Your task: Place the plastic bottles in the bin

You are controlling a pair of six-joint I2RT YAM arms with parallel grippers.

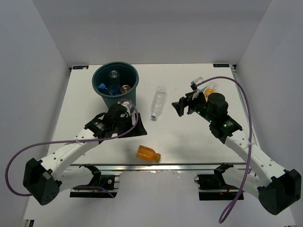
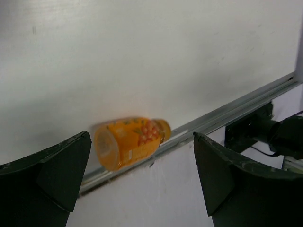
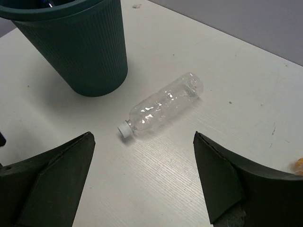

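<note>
One clear bottle (image 3: 161,106) lies just right of the bin (image 3: 80,52), long axis alongside it, cap nearer us; we judge our right gripper (image 3: 142,137) closest, spread wide and empty, like our left gripper (image 2: 142,139).

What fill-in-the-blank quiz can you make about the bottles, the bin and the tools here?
The clear bottle with the white cap lies on its ____ near the bin.
The bottle in the left wrist view is ____ in colour.
The left tool and the right tool are both ____, holding nothing.
Missing words: side; orange; open.
</note>
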